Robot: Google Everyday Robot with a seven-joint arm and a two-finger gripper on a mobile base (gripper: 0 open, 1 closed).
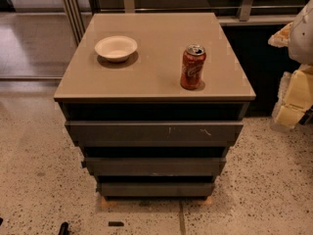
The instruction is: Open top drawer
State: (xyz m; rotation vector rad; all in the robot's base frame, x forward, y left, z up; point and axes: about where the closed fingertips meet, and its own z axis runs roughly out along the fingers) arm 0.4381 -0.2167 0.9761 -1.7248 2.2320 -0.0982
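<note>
The top drawer [154,132] is the widest of three dark grey, handleless fronts on a low cabinet, just below the dark gap under the cabinet top. It has small pale scratches right of its middle. The mid-width front [154,166] and the narrowest front [155,189] lie below it. My gripper [292,103], pale cream and yellowish, hangs at the right edge of the view, to the right of the cabinet and apart from it, well above the height of the cabinet top. It touches nothing.
On the tan cabinet top [146,67] stand a white bowl [116,48] at the back left and a red soda can [193,67] at the front right. Speckled floor [34,180] surrounds the cabinet. A dark shelf unit [259,58] is behind right.
</note>
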